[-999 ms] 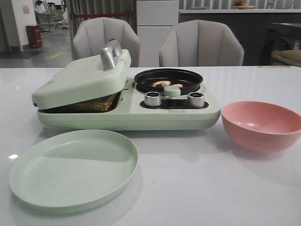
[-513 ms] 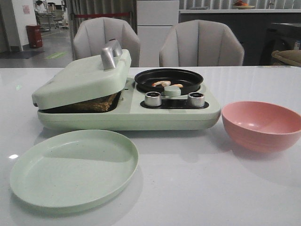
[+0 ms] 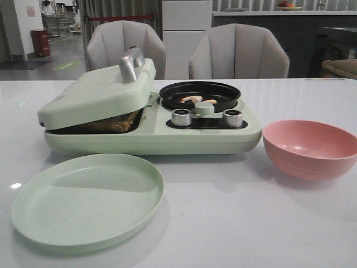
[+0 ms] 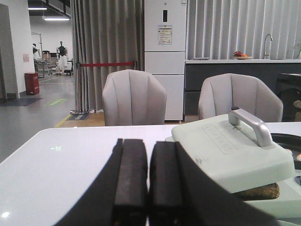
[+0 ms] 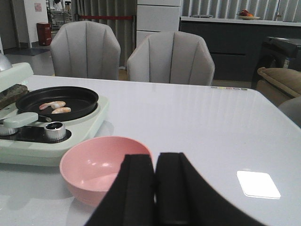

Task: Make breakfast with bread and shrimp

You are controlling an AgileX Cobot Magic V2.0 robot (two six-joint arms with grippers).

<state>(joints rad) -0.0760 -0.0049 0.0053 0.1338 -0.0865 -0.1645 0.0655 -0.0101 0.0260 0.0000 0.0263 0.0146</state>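
Shrimp (image 5: 55, 107) lies in pan (image 5: 28, 101), well apart from right fingers (image 5: 170, 188).

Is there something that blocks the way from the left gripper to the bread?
Yes. The pale green lid rests tilted on top of the bread, so only a brown edge shows beneath it. The left gripper, with its fingers together, would need that lid raised by its metal handle first.
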